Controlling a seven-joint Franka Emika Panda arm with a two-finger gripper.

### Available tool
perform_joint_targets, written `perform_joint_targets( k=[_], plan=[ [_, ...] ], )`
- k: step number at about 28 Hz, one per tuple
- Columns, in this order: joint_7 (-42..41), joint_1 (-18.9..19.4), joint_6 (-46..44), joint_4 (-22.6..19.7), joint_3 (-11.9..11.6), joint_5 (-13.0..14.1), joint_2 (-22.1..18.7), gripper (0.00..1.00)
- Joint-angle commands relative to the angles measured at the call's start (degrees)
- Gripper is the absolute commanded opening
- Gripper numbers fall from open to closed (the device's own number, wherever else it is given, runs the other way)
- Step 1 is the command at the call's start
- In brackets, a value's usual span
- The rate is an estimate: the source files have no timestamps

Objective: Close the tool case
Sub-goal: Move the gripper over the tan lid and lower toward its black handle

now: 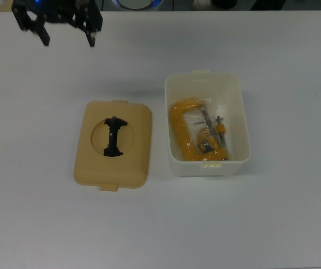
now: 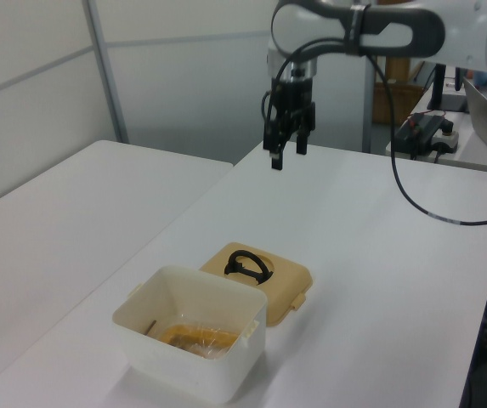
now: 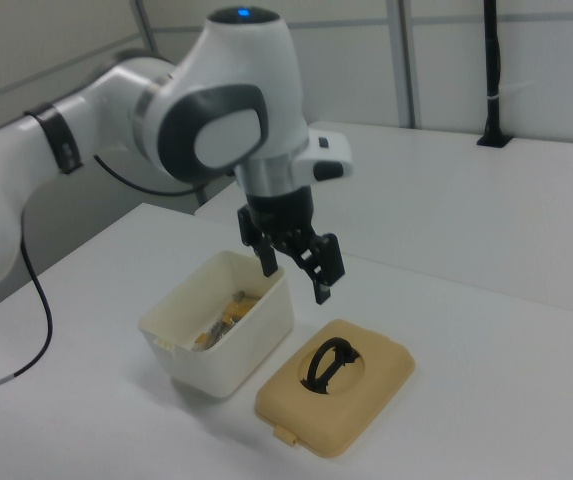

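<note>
The white tub of the tool case stands open on the table, with a yellow clamp inside it. Its tan lid lies flat on the table at the tub's left in the top view, its black handle up in the round recess. The tub and the lid also show in the left view, and again as tub and lid in the right view. My gripper hangs open and empty in the air, above the table and beyond the lid.
The white table spreads wide around the case. A second white table adjoins it on the left view's left. A black cable loops down from the arm, near a desk with equipment at the left view's far right.
</note>
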Motion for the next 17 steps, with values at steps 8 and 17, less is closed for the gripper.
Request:
perform_joint_targets(
  k=[8, 17],
  plan=[
    [6.88, 4.63, 15.6, -8.64, 0.12, -1.39, 2.14, 1.0],
    [14.53, 5.51, 20.7, -8.82, 1.61, -6.31, 6.45, 1.0]
  ],
)
